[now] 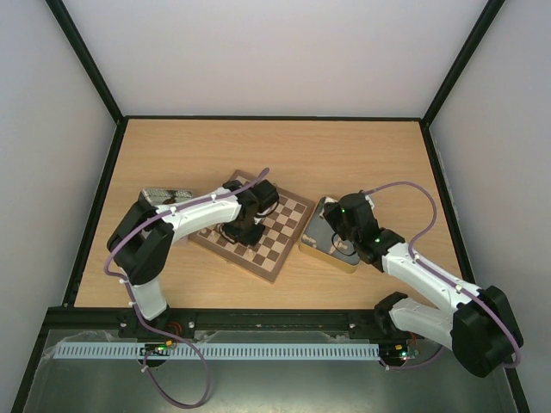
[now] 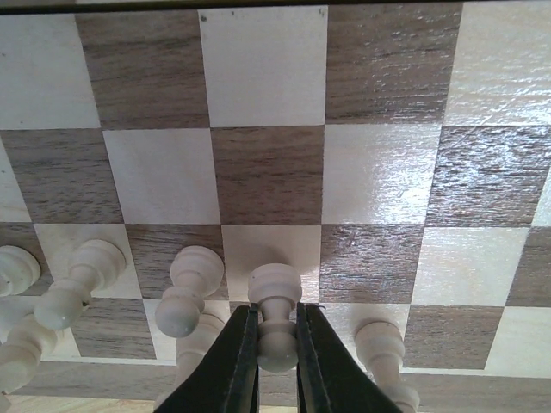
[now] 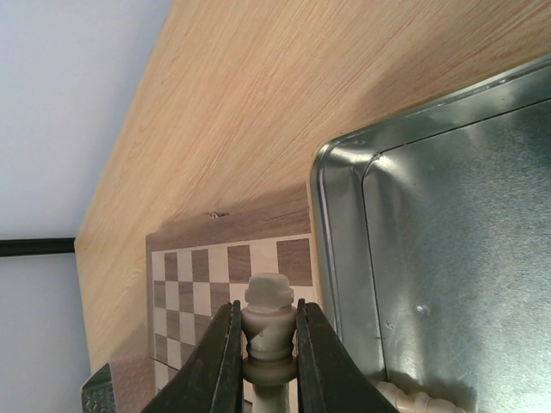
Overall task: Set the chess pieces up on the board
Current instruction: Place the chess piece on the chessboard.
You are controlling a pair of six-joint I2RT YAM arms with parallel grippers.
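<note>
The chessboard [image 1: 288, 225] lies at mid-table, turned at an angle. My left gripper [image 2: 275, 344] is shut on a cream pawn [image 2: 275, 301] that it holds low over a square near the board's near edge [image 2: 258, 163]. Several cream pieces [image 2: 185, 292] stand on the board beside it. My right gripper [image 3: 269, 340] is shut on a pale cream piece [image 3: 269, 323] with a ringed top and holds it above the edge of a silver tin [image 3: 448, 258], with the board [image 3: 224, 275] beyond. In the top view the right gripper [image 1: 349, 241] is over that tin.
The open tin [image 1: 320, 234] sits just right of the board, touching its corner. A loose cream piece [image 3: 413, 403] lies in the tin near my right fingers. Another metal tin [image 1: 164, 196] sits left of the board, under the left arm.
</note>
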